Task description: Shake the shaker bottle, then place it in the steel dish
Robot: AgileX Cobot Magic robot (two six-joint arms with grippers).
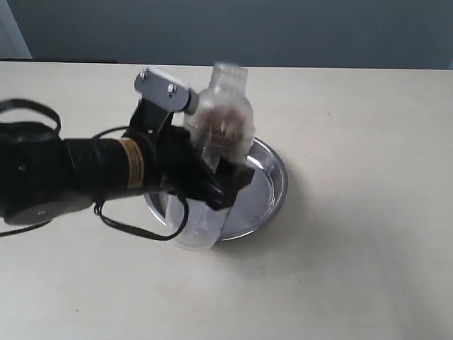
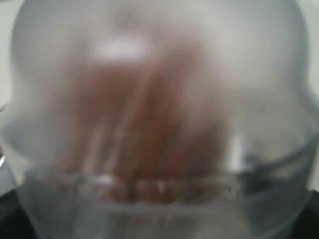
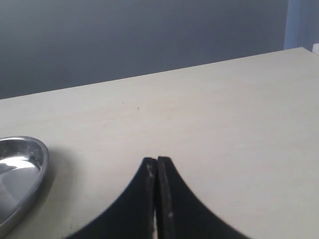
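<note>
So, exterior: left pincer [image 1: 212, 178] is clamped on the bottle [image 1: 223, 120], which looks lifted over the dish [image 1: 274, 185] on the worktop [image 1: 354, 269]. The bottle is blurred, so probably mid-shake. Left wrist: the bottle fills the view, smeared, brown pellets inside, pincer tips visible at the lower corners. Right wrist: right pincer [image 3: 157, 199] is clenched on nothing, low over the worktop, dish rim nearby. Shaking seems underway; setting it in the dish is not yet done.

The clear shaker bottle [image 1: 221, 124] is held lifted over the left part of the steel dish [image 1: 278, 180], roughly upright. It is seen blurred, with brown pellets inside. The round, shiny, shallow dish is laid flat on the tabletop [image 1: 354, 269].
</note>
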